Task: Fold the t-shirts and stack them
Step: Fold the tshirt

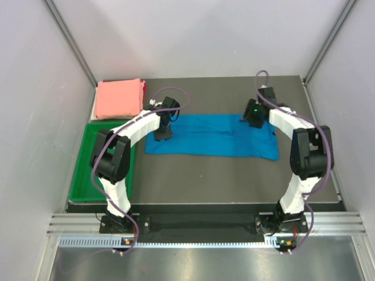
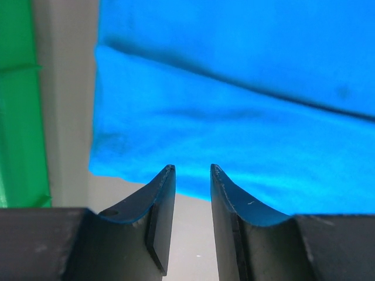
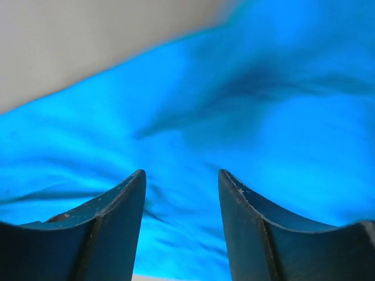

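Blue t-shirt (image 1: 214,140) lies as a flat band across mid-frame in the top view, long axis left to right. Pink t-shirt (image 1: 120,98) sits folded at upper left, well apart from it, just above the green tray (image 1: 82,175).

Left gripper (image 1: 163,133) is at the band's left end and right gripper (image 1: 254,120) at its upper right end — one arm per end, neither nearer overall.

Left wrist view: jaws narrow, slim gap, nothing in it. The cloth edge runs across the frame just past the tips.

Right wrist view: jaws wider, empty, cloth spread under and beyond them.

I read the next move as a pinch at both ends — left jaws look too tight for the hem, so I'd widen them first.
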Controlling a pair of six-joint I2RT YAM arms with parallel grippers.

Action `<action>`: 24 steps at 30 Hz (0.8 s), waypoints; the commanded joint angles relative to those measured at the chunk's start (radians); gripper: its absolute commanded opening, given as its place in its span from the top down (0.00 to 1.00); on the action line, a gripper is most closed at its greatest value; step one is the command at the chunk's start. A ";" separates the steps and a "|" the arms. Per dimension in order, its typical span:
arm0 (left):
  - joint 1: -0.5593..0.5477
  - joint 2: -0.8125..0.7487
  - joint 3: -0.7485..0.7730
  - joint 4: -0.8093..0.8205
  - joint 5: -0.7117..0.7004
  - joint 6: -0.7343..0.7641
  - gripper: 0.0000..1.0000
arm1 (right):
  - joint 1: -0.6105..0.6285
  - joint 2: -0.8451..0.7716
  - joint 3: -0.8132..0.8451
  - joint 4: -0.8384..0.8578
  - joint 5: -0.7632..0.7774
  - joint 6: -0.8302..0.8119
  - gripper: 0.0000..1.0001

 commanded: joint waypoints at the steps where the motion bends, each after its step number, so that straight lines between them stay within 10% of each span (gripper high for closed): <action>1: -0.011 -0.030 -0.037 0.048 0.025 0.025 0.63 | -0.133 -0.167 -0.089 -0.127 0.052 0.157 0.46; 12: 0.012 -0.015 -0.137 0.021 -0.065 0.024 0.62 | -0.399 -0.342 -0.289 -0.352 0.222 0.268 0.45; 24: 0.089 0.017 -0.172 -0.007 -0.133 -0.013 0.63 | -0.454 -0.522 -0.531 -0.192 0.086 0.346 0.51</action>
